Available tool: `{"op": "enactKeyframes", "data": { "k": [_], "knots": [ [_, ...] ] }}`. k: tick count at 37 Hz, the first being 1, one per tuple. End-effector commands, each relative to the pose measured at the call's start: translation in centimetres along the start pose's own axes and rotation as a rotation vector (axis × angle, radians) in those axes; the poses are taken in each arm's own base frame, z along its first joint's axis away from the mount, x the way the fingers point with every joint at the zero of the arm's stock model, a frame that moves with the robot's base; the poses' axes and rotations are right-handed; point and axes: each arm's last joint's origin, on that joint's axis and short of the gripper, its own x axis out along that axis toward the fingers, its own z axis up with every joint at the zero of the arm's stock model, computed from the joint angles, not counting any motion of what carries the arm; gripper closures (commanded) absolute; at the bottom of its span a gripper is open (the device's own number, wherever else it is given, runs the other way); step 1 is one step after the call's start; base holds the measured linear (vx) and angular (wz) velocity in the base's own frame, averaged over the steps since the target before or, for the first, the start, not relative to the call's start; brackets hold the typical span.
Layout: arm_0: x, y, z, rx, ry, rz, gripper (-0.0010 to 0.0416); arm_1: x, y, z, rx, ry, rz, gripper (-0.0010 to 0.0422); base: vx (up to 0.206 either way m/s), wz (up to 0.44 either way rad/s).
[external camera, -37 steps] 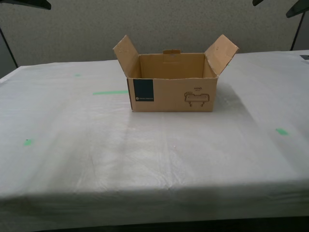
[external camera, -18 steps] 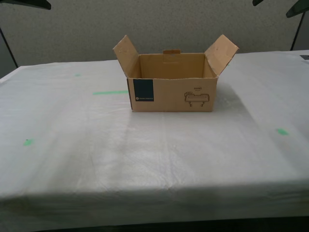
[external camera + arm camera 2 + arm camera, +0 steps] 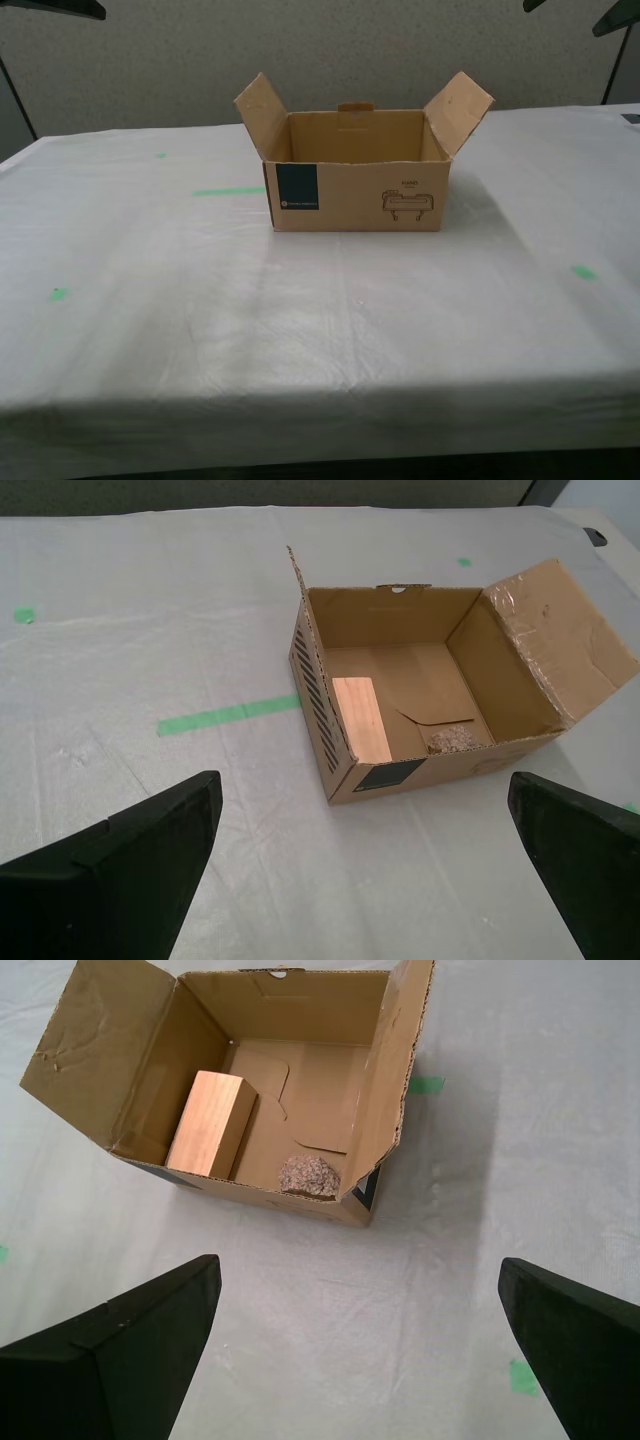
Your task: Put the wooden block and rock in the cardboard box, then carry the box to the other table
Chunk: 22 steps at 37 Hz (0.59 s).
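We are holding my first gripper (image 3: 360,1345) and my second gripper (image 3: 365,865) above the table (image 3: 320,320), both claws spread wide and gripping nothing, each looking down into the box (image 3: 357,192). The box is sitting open on the table, flaps up. The block (image 3: 210,1124) and the rock (image 3: 308,1175) are lying inside, apart. In the exterior view the box's front wall is hiding both, and a green tape strip (image 3: 228,191) is lying at the box's nine o'clock.

In the exterior view the brown corrugated cardboard box (image 3: 356,170) hides its contents; both wrist views cut off my black gripper fingers (image 3: 120,865) at the frame edges.
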Motion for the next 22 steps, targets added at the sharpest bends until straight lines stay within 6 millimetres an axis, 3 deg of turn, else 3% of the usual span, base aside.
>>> {"op": "enactKeyframes", "data": {
  "k": [1,22],
  "knots": [
    [-0.01,0.01,0.01,-0.002,-0.002,-0.002,0.0019,-0.02,-0.01,0.04,0.004,-0.003,0.001,0.0021,0.000,0.000],
    [-0.01,0.01,0.01,-0.002,-0.002,-0.003,0.0019,-0.02,-0.01,0.04,0.004,-0.003,0.001,0.0021,0.000,0.000]
  ]
}}
